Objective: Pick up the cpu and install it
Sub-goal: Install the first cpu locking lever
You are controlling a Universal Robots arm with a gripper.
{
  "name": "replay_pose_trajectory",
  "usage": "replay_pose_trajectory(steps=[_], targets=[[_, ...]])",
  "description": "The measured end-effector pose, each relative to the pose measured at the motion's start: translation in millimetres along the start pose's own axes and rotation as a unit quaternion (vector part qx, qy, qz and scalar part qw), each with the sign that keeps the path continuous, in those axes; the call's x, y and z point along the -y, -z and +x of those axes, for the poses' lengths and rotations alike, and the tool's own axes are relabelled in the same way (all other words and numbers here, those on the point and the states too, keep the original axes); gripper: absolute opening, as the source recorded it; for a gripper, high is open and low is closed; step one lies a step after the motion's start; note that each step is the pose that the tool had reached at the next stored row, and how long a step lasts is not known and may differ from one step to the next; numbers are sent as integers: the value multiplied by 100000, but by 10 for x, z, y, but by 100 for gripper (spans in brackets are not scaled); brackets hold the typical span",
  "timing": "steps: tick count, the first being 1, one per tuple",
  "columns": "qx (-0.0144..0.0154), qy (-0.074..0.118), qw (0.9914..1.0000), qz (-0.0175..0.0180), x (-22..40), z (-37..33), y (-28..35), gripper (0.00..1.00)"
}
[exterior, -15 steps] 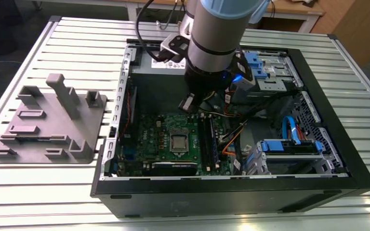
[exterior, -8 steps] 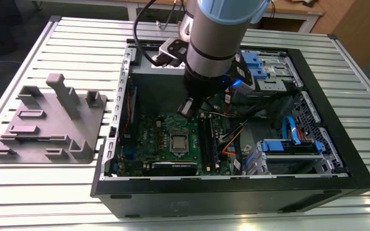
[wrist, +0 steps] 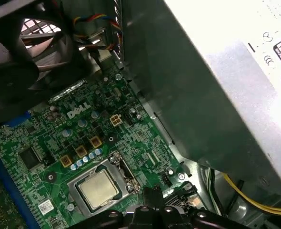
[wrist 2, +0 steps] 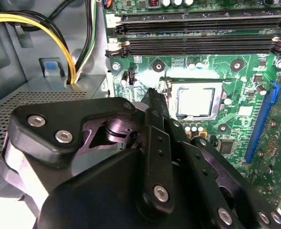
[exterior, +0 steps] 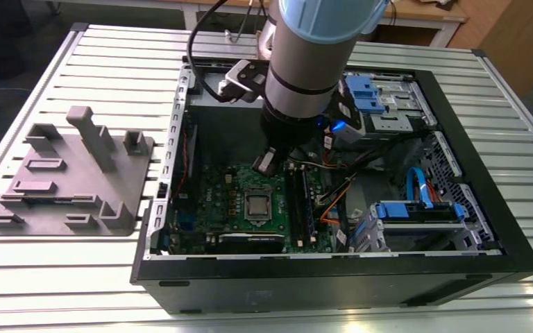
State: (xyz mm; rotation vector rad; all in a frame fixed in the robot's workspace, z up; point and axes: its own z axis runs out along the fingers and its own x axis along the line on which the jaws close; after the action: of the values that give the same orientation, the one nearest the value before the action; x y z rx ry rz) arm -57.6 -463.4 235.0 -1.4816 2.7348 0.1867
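Metal shone on top of the small flat square silver-grey cpu [wrist 2: 195,101]. It lay flat in the metal-framed socket [wrist 2: 197,81] on the green circuit board [exterior: 218,201]. The black claw [wrist 2: 152,98] hung near it, not touching. The claw was pressed together and held nothing.

The cpu looked light, stiff and easy to hurt. I think it should be held softly by two opposite edges.

The board sat deep in an open black computer box [exterior: 341,281]. Long black memory slots [wrist 2: 202,45] and yellow cables [wrist 2: 50,28] were close by, so room looked tight. The box lay on a pale slatted metal table [exterior: 81,270], beside a grey plastic stand with posts [exterior: 72,173].
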Motion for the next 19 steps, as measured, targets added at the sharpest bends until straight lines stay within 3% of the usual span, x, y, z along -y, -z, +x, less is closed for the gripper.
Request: replay_pose_trajectory(steps=[5, 11, 19], targets=[[-20, 9, 100000, 4, 13, 19, 4, 10], [-201, -271, 99999, -315, 97, 149, 14, 10], [-152, -1040, 99994, -295, 171, 261, -4, 10]])
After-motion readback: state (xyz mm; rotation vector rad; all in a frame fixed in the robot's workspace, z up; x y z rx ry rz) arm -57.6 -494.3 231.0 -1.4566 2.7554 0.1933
